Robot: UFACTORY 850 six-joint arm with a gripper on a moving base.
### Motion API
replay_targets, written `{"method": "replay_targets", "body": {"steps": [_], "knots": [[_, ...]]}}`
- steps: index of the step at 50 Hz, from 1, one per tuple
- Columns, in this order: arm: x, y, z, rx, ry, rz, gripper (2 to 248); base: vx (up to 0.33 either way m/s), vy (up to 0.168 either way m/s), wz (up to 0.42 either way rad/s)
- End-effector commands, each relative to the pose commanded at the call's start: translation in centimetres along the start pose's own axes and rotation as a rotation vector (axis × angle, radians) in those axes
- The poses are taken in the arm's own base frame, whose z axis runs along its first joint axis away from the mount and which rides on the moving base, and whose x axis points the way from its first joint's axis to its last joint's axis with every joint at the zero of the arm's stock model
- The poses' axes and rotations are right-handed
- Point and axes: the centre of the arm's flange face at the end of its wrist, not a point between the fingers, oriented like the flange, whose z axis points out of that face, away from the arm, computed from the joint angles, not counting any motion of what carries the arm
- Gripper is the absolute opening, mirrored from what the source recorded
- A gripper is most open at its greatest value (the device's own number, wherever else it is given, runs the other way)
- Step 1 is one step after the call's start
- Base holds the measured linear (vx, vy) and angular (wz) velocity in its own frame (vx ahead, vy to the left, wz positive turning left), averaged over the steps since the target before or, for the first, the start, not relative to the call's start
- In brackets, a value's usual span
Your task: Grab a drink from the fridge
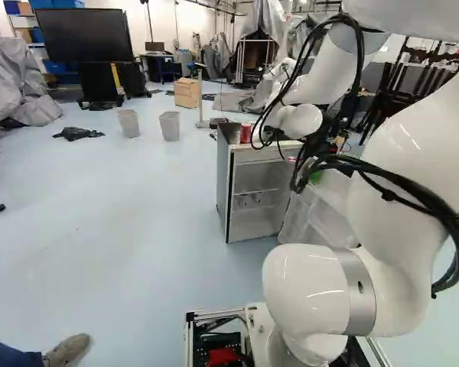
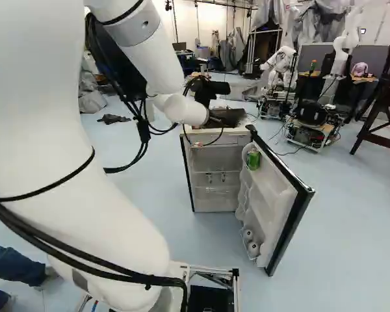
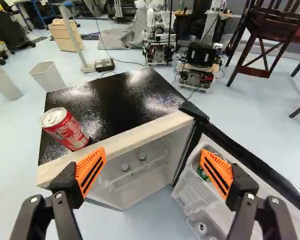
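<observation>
One fridge (image 3: 125, 100) is standing ahead of and below the jaws, its one door (image 2: 273, 192) hanging open. One gripper (image 3: 154, 161) is hovering spread wide, gripping nothing. The likely target, one green can (image 2: 253, 160), is sitting high in the door, just beyond the door-side jaw; a clean grab is calling for shifting doorward, lowering around it, squeezing gently and lifting before withdrawing. One red can (image 3: 69, 131) is standing beyond the opposite jaw. Two door items (image 2: 248, 235) and two shelf items (image 3: 142, 156) are resting lower.
</observation>
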Motion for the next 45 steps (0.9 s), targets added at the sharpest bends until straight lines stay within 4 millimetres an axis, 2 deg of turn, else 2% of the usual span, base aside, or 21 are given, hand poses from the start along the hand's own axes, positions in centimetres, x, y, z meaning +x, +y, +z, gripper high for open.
{"method": "replay_targets", "body": {"steps": [24,45], "knots": [[1.9,3.4,-0.7,-0.048,-0.023,0.044,247,0.000,0.000,0.000],[2.0,6.3,0.0,-0.089,-0.092,0.082,247,0.000,0.000,0.000]]}}
